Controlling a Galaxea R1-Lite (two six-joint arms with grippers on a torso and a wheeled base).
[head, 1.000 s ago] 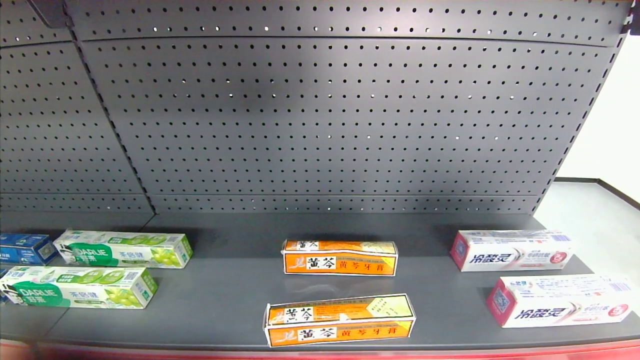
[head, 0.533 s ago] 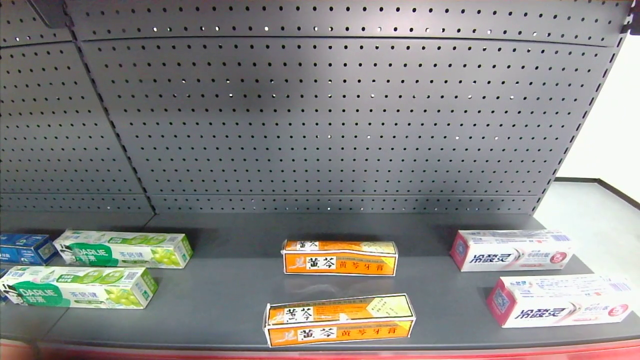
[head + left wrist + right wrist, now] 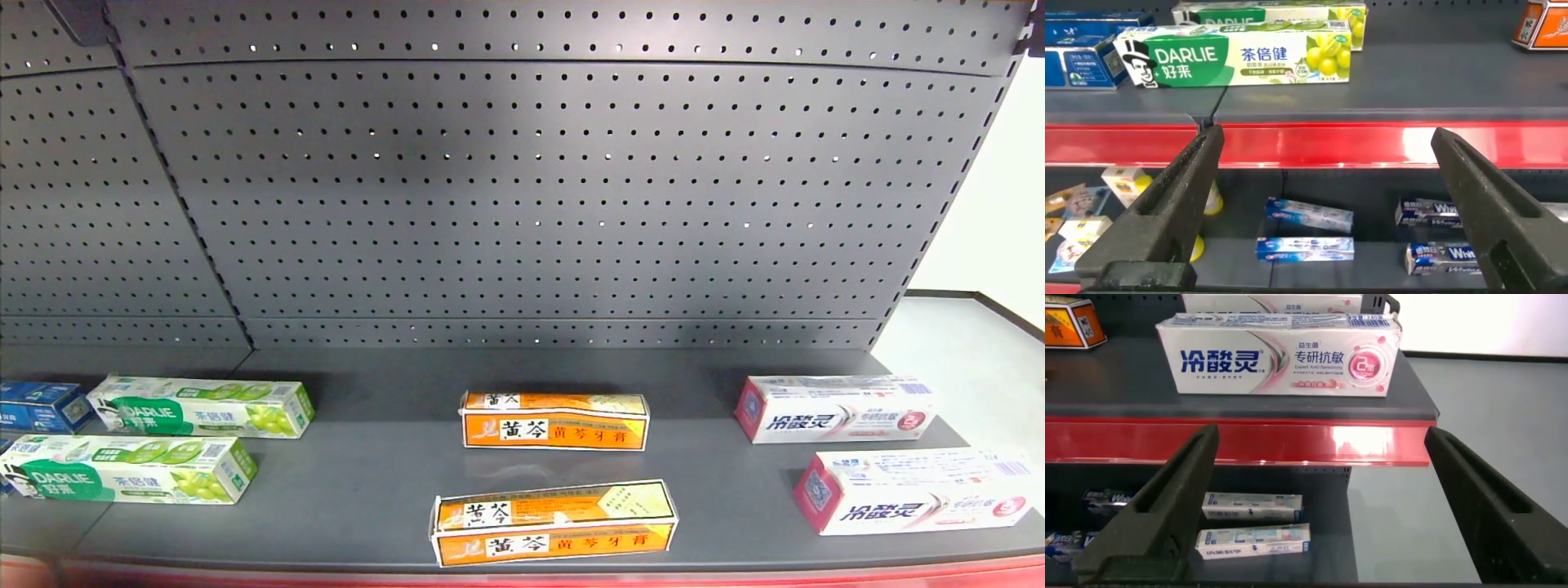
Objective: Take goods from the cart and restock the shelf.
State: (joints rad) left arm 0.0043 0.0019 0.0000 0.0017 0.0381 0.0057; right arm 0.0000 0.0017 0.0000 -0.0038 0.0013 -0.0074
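The grey shelf (image 3: 367,482) holds toothpaste boxes in pairs: two green ones (image 3: 131,469) at the left, two orange ones (image 3: 555,521) in the middle, two white-and-red ones (image 3: 914,494) at the right. My left gripper (image 3: 1327,155) is open in front of the shelf's red front edge (image 3: 1372,143), just below the green box (image 3: 1233,55). My right gripper (image 3: 1319,449) is open too, in front of the red edge (image 3: 1290,441) below the white-and-red box (image 3: 1278,363). Nothing is between either pair of fingers.
A blue box (image 3: 41,406) lies at the far left of the shelf. A lower shelf holds more toothpaste boxes (image 3: 1306,233) and small yellow items (image 3: 1123,184). A perforated back panel (image 3: 522,204) rises behind the shelf. Pale floor (image 3: 971,343) lies to the right.
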